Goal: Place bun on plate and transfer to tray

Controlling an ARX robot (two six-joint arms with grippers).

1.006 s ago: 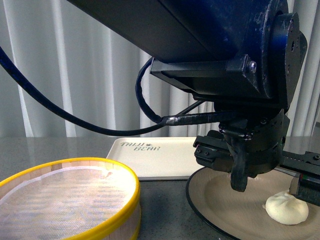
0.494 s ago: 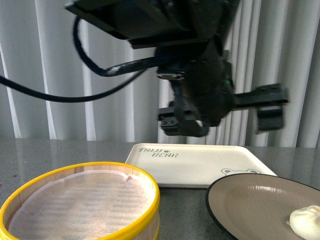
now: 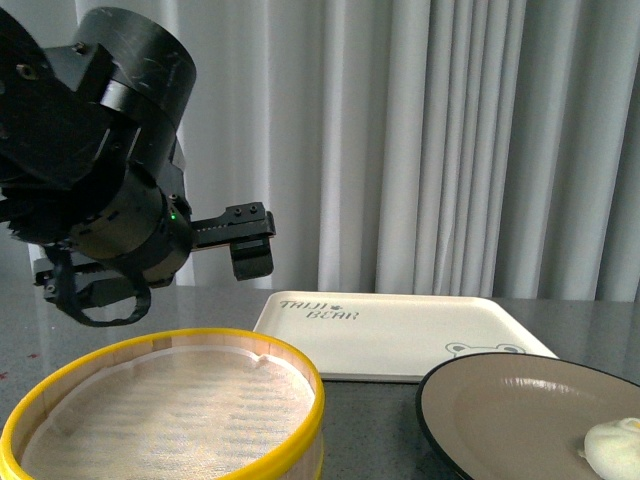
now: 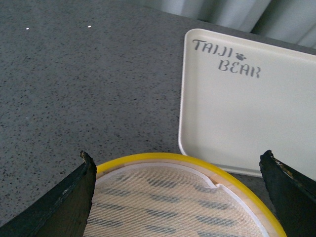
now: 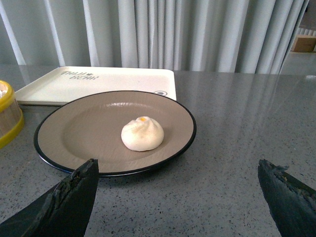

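The creamy-white bun lies near the middle of the tan plate with the black rim. In the front view the bun shows at the lower right edge, on the plate. Behind the plate lies the cream tray, lettered "BEAR", with nothing on it. My left gripper hangs open at the left, above the steamer basket, holding nothing. In its wrist view, the left gripper spans the basket rim with the tray beyond. My right gripper is open, low over the table in front of the plate.
A yellow-rimmed wooden steamer basket with a cloth liner stands at the front left, close to the plate and tray. It also shows as the basket under the left fingers. Grey speckled tabletop extends beside the plate. Curtains close off the back.
My left arm has swung from over the plate up and across to the left, above the basket. The bun stays on the plate.
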